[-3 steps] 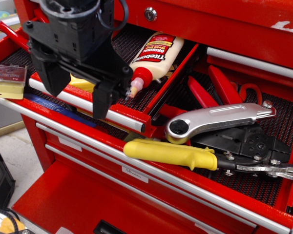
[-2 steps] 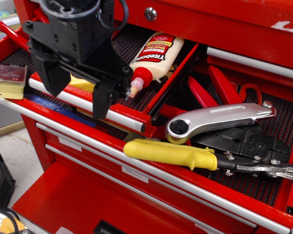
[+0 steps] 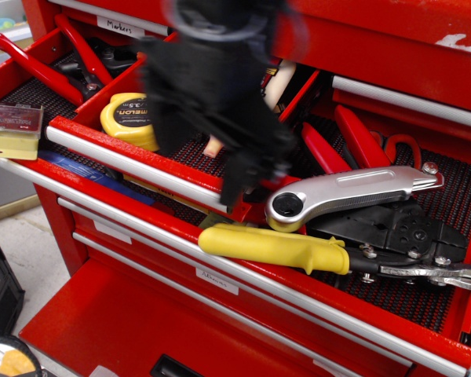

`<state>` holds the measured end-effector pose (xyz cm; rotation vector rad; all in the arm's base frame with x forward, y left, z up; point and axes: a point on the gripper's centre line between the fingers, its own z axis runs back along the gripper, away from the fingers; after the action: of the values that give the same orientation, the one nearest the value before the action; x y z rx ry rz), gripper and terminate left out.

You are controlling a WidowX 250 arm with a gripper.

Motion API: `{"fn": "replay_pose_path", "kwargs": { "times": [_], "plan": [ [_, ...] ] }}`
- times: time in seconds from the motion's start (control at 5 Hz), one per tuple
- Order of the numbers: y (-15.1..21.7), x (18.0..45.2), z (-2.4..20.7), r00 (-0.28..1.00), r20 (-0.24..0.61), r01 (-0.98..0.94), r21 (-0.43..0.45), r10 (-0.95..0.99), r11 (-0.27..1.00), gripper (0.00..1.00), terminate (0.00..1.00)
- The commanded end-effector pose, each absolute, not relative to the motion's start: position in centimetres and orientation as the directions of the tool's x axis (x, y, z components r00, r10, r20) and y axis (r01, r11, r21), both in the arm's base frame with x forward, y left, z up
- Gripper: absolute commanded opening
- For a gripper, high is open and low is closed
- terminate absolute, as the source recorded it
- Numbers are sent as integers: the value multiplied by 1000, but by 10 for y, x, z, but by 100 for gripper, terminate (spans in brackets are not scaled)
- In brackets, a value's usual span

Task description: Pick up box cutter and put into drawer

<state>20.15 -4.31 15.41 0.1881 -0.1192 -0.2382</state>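
Observation:
The silver box cutter (image 3: 353,192) lies in the wide drawer at the right, on top of a black crimping tool (image 3: 396,229), its round knob end pointing left. The narrow red drawer (image 3: 133,162) with the silver pull bar stands open at centre left. My black gripper (image 3: 208,153) is blurred by motion above that drawer's right end, just left of the cutter's knob and not touching it. Its fingers (image 3: 242,177) look spread and hold nothing.
A yellow tape measure (image 3: 129,118) and a glue bottle (image 3: 279,82), mostly hidden behind the gripper, lie in the narrow drawer. Yellow-handled snips (image 3: 275,247) and red-handled pliers (image 3: 330,149) lie by the cutter. A yellow box (image 3: 12,129) sits at the left edge.
The gripper has swung quickly to the right, from over the drawer's left part to its right end near the cutter. The tape measure now shows. Nothing else moved.

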Motion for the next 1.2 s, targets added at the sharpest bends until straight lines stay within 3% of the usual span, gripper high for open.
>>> {"fn": "replay_pose_path", "kwargs": {
  "times": [0.0,0.6,1.0],
  "plan": [
    [-91,247,150,896,125,376,299,-426,877,100,0],
    [-92,306,121,770,244,547,227,-590,806,100,0],
    [-101,313,99,778,288,536,159,-559,829,100,0]
  ]
}}
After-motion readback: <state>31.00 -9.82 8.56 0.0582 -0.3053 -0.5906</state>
